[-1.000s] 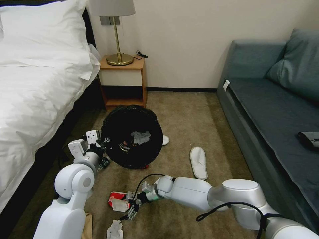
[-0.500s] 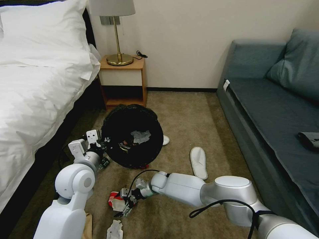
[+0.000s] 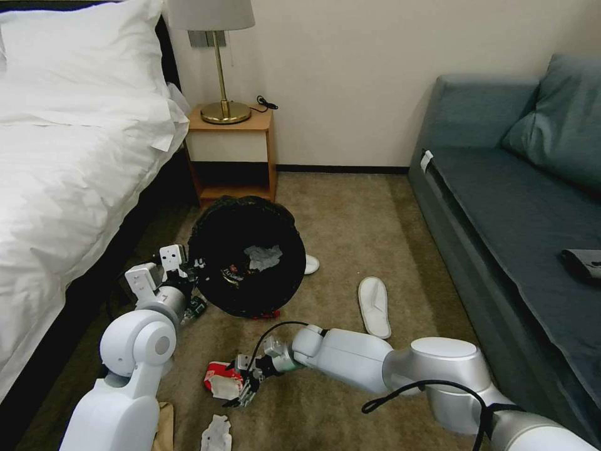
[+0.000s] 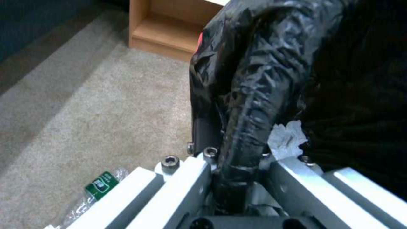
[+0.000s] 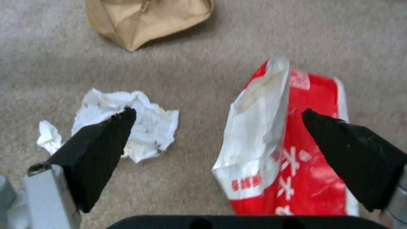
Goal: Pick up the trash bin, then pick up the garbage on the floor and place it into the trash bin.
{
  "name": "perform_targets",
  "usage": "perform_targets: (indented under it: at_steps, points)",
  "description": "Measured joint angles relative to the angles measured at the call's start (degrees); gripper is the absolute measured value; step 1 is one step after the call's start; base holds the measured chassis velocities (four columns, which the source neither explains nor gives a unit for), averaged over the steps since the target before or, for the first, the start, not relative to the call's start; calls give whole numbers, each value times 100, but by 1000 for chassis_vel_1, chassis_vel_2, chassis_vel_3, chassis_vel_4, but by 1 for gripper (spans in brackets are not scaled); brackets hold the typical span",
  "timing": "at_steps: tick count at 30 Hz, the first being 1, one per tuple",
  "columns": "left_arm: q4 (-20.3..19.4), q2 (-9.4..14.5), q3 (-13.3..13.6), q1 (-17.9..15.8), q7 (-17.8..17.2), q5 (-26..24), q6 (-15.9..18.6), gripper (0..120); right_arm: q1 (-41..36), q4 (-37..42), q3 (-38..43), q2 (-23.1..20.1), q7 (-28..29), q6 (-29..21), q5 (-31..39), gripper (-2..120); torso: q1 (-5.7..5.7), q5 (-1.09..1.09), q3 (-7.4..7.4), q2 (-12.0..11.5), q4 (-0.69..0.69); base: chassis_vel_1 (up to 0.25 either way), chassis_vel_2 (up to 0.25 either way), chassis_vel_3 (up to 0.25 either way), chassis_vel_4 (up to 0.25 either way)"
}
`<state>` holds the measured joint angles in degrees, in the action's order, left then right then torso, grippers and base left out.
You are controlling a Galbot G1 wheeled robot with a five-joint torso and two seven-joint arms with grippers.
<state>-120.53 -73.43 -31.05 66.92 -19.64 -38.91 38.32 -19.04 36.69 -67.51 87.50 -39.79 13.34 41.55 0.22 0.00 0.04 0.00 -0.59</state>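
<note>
The trash bin (image 3: 247, 257), lined with a glossy black bag, tilts its mouth toward me, with a tissue and wrappers inside. My left gripper (image 3: 186, 274) is shut on its near-left rim (image 4: 244, 133). Low over the carpet, my right gripper (image 3: 245, 389) is open, fingers (image 5: 101, 149) straddling one edge of a red-and-white wrapper (image 3: 220, 379) (image 5: 288, 152). Among the garbage on the floor are a crumpled tissue (image 3: 216, 432) (image 5: 148, 124), a brown paper bag (image 3: 166, 426) (image 5: 144, 16) and a green-labelled bottle (image 4: 100, 186). A white slipper (image 3: 374, 307) lies to the bin's right.
The bed (image 3: 56, 188) runs along the left. A wooden nightstand (image 3: 231, 156) with a lamp stands behind the bin. The grey sofa (image 3: 519, 207) lines the right. A second slipper's tip (image 3: 311, 264) and something red (image 3: 269, 313) peek from under the bin. Open carpet lies between bin and sofa.
My right gripper has shifted slightly left and settled over the wrapper. The bin has barely moved in the left gripper's hold.
</note>
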Motion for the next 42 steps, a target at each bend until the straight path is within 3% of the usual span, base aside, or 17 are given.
perform_targets:
  at_steps: [7, 11, 13, 14, 23, 25, 29, 33, 42]
  points:
    - [38, 30, -12, 2, 10, 0, -28, 0, -232, -456, 358, 125, -131, 220, -388, 100, 0, 0, 0, 0, 0, 0, 0, 0, 0]
    - [31, 23, 11, -15, 16, -9, -30, 0, -263, -528, 447, 128, -142, 300, -474, 82, 0, 0, 0, 0, 0, 0, 0, 0, 0]
    - [29, 23, 13, -20, 16, -9, -30, 0, -270, -557, 473, 134, -150, 325, -501, 81, 0, 0, 0, 0, 0, 0, 0, 0, 0]
    - [29, 23, 15, -24, 16, -12, -30, 0, -284, -592, 511, 144, -161, 363, -539, 73, 0, 0, 0, 0, 0, 0, 0, 0, 0]
    - [6, 24, 17, -24, 18, -13, -32, 0, -293, -610, 569, 131, -169, 451, -584, 45, 0, 0, 0, 0, 0, 0, 0, 0, 0]
    - [4, 31, 10, -14, 18, -18, -33, 0, -292, -610, 587, 139, -170, 471, -584, 33, 0, 0, 0, 0, 0, 0, 0, 0, 0]
    - [-14, 34, 8, -6, -30, -95, -21, 0, -290, -612, 592, 151, -170, 481, -584, 24, 0, 0, 0, 0, 0, 0, 0, 0, 0]
    - [-13, 26, 11, 6, -153, -234, 59, 0, -283, -606, 598, 147, -176, 494, -577, 4, 0, 0, 0, 0, 0, 0, 0, 0, 0]
    - [22, 17, 11, 27, -245, -330, 158, 0, -299, -554, 635, 88, -178, 515, -573, 0, 0, 0, 0, 0, 0, 0, 0, 0, 0]
